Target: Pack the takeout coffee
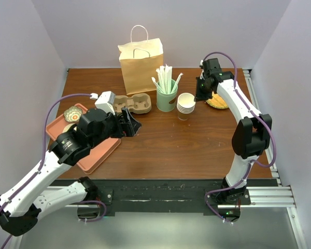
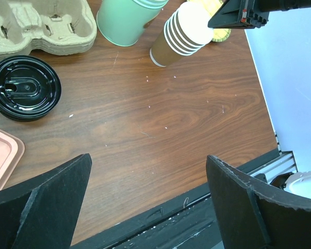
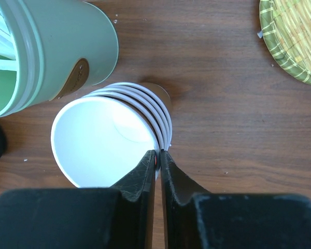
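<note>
The takeout coffee's cups, lid and carrier are in view. A stack of white-lined brown paper cups (image 1: 186,105) (image 2: 182,32) (image 3: 106,140) stands at mid table beside a green holder of straws (image 1: 167,96) (image 3: 57,46). My right gripper (image 1: 197,97) (image 3: 158,152) is shut on the rim of the stack's top cup, one finger inside and one outside. My left gripper (image 1: 130,124) (image 2: 147,158) hovers open over bare wood with nothing between its fingers. A brown paper bag (image 1: 141,65) stands upright at the back.
A black lid (image 2: 25,88) lies near a cardboard cup carrier (image 1: 132,102) (image 2: 36,26). A salmon tray (image 1: 101,155) (image 2: 2,155) sits at the left under my left arm. A woven basket (image 1: 217,101) (image 3: 295,41) lies at the right.
</note>
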You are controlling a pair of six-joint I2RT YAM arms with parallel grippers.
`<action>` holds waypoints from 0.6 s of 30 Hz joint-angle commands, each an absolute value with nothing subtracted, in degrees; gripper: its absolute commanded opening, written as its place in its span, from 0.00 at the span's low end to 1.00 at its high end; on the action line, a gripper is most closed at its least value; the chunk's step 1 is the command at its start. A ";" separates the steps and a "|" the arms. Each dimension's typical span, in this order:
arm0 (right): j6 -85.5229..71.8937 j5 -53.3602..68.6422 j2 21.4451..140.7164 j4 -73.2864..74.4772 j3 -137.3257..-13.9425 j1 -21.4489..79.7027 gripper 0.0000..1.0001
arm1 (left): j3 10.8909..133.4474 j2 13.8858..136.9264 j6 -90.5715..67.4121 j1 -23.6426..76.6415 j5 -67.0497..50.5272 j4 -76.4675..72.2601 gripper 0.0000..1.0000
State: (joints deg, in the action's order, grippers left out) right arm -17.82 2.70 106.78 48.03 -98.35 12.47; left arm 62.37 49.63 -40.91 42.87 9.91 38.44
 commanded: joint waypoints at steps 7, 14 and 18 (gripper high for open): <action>-18.28 2.46 107.67 50.17 -104.06 12.57 0.00 | 64.60 49.92 -39.90 42.63 11.42 36.65 0.97; -19.60 3.25 105.74 50.19 -104.33 12.57 0.00 | 63.72 48.96 -40.43 42.71 11.25 36.65 0.97; -21.09 2.90 103.54 48.26 -101.79 12.48 0.00 | 63.37 48.69 -40.61 42.63 10.99 36.56 0.97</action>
State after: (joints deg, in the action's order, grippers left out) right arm -19.03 2.57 108.05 49.95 -102.54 12.47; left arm 62.37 49.69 -40.93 42.87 10.31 38.44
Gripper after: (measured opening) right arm 0.014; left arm 0.972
